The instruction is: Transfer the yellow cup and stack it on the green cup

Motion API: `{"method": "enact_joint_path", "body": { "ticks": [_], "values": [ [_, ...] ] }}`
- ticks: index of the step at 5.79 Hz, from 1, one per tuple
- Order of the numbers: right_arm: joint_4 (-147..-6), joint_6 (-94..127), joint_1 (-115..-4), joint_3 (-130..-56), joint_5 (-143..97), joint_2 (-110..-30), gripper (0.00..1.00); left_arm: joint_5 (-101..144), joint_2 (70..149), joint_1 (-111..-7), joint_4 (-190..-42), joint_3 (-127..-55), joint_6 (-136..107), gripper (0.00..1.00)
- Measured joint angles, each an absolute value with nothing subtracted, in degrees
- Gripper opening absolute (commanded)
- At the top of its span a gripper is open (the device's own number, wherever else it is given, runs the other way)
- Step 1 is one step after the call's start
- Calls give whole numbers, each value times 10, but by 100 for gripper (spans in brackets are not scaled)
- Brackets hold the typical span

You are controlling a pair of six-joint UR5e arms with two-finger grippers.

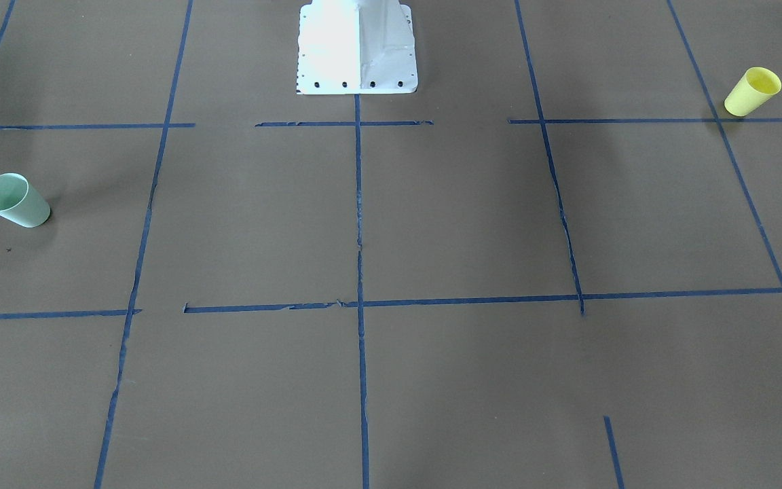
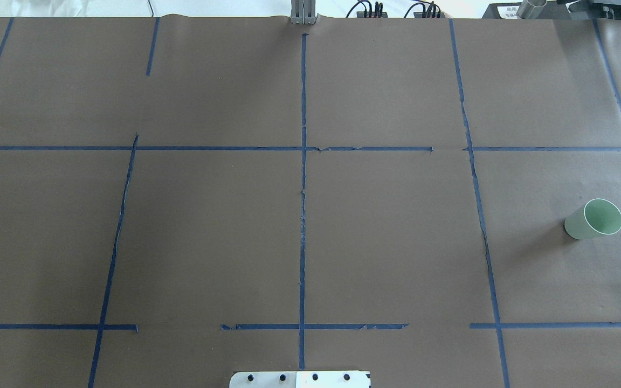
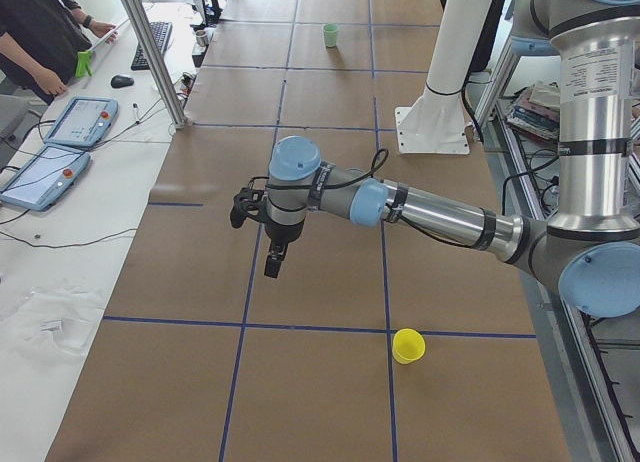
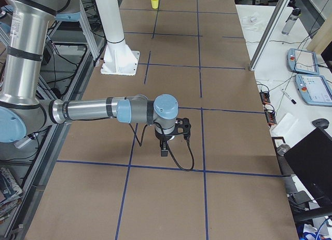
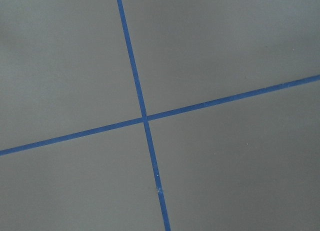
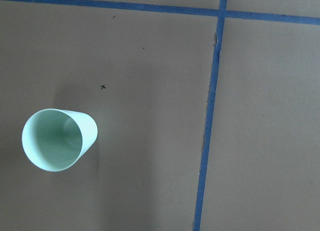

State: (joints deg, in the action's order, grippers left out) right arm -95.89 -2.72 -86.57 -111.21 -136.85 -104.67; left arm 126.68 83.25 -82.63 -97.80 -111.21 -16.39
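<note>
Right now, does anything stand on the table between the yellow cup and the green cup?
Nothing visible does. Between the yellow cup and the green cup lie only flat blue tape lines; the white base stands off that path.

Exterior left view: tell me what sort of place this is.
Probably a robotics lab: an arm over a table gridded with blue tape, teach pendants on the side bench, and a person standing by it.

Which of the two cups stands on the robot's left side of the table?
The yellow cup, upright at the front-facing view's right edge; the green cup stands at the opposite end, on the robot's right.
</note>
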Motion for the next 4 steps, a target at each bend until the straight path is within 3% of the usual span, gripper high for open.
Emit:
{"method": "enact_joint_path", "body": {
  "ticks": [4],
  "values": [
    [-959, -27, -866, -1112, -1369, -1046, 100, 986, 729, -600, -1150, -1141, -613, 100]
  ]
}}
